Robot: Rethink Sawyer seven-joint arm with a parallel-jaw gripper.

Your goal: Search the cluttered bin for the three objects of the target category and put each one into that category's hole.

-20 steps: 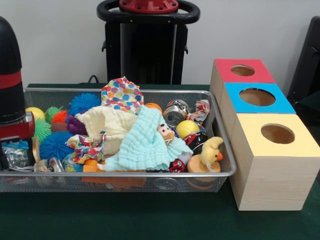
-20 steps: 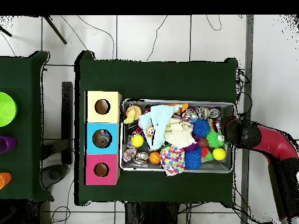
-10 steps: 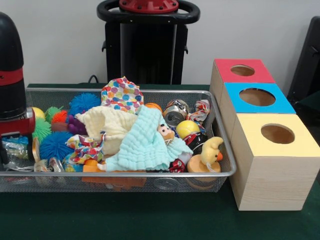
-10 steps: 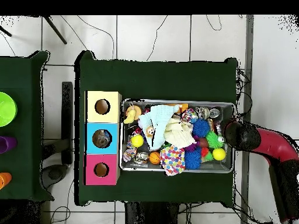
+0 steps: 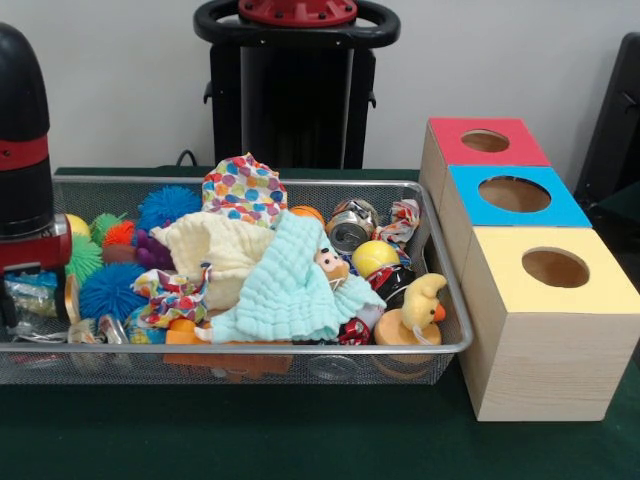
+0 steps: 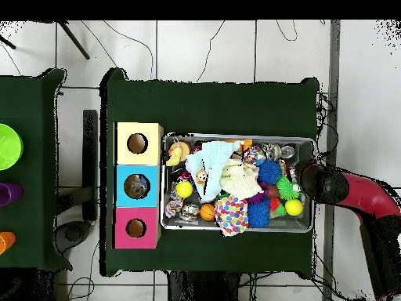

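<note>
While no writing is legible anywhere, the arm hangs over the bin's end farthest from the boxes, its gripper's opening impossible to tell.

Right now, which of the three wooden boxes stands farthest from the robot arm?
The red-topped pale wooden cube box, at the row's end; the blue-topped box sits mid-row and the yellow-topped box beyond it.

Bin left and centre of frame, holding cloths, balls and cans. Three boxes in a row at right, just beside it. Arm at left edge, over the bin's end.
</note>
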